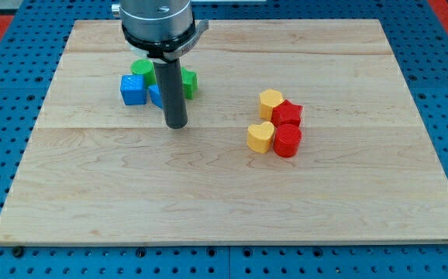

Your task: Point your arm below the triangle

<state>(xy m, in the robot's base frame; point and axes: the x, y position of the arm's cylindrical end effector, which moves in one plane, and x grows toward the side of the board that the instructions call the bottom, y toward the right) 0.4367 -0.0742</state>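
Observation:
My tip (177, 124) rests on the wooden board (224, 194), just below and right of a cluster of blocks at the upper left. The cluster holds a blue cube (132, 90), a blue block (156, 95) partly hidden behind the rod, whose shape I cannot tell, a green block (143, 68) and another green block (188, 82). At centre right lie a yellow hexagon-like block (270, 102), a yellow heart-shaped block (260, 137), a red star-like block (287, 115) and a red cylinder (287, 141). The rod hides part of the blue and green blocks.
The board lies on a blue perforated table (7, 70). The arm's round grey flange (159, 23) hangs over the board's top edge at the left.

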